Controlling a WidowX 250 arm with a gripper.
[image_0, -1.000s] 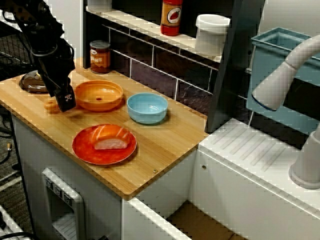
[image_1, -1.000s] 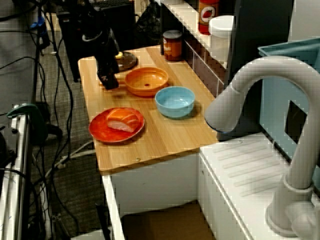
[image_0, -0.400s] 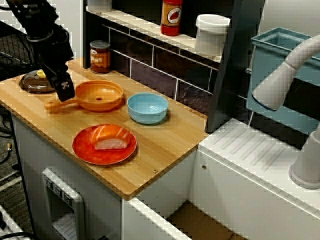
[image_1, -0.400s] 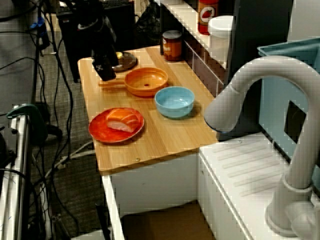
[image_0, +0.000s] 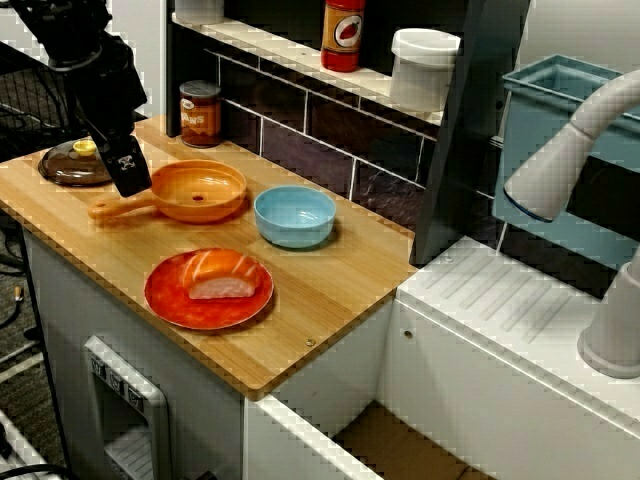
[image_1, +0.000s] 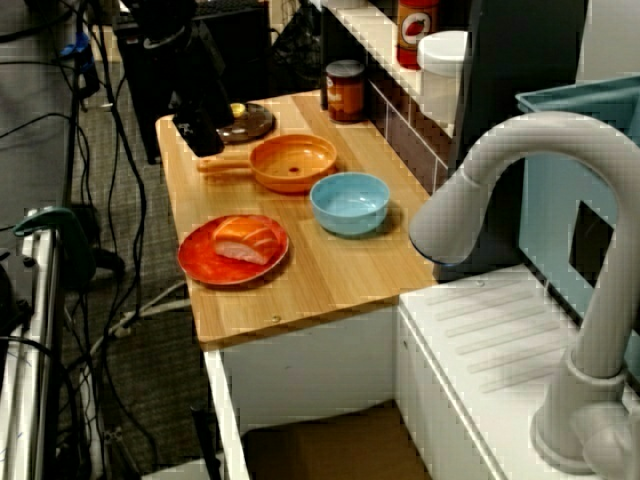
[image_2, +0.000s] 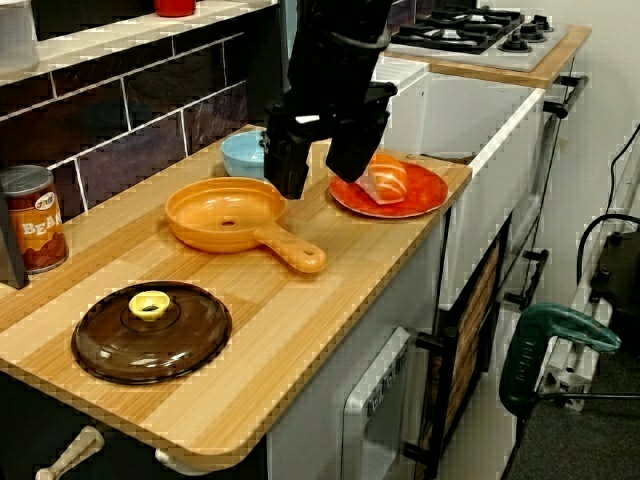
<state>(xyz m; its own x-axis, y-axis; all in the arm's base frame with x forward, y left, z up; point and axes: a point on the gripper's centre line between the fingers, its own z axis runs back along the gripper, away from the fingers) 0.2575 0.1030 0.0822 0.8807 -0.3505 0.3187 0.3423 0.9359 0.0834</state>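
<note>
Orange pan, empty and lying flat on the wooden counter, directly beneath the gripper. Its handle runs out from under the fingertips toward the counter's open edge. I read the gripper as spread open: its two black fingers stand apart in the low side view, with nothing between them. In the front view the gripper hangs just above the place where handle meets bowl. A thin gap shows there, so I judge the pan to be free of any grip.

Near the gripper, on the handle's side, a brown lid with a yellow knob rests on the counter, apart from the pan. Behind the lid, against the tiled wall, stands a bean can.

On the gripper's other side, just past the pan's rim, sits a blue bowl, also empty. Near it, toward the front edge, a red plate carries a piece of salmon sushi.

Well beyond and above these, a shelf holds a red sauce bottle and a white tub. Farthest of all is a grey faucet.

State as I judge it: pan down, uncovered and unheld; lid off to one side; sushi on the plate.
</note>
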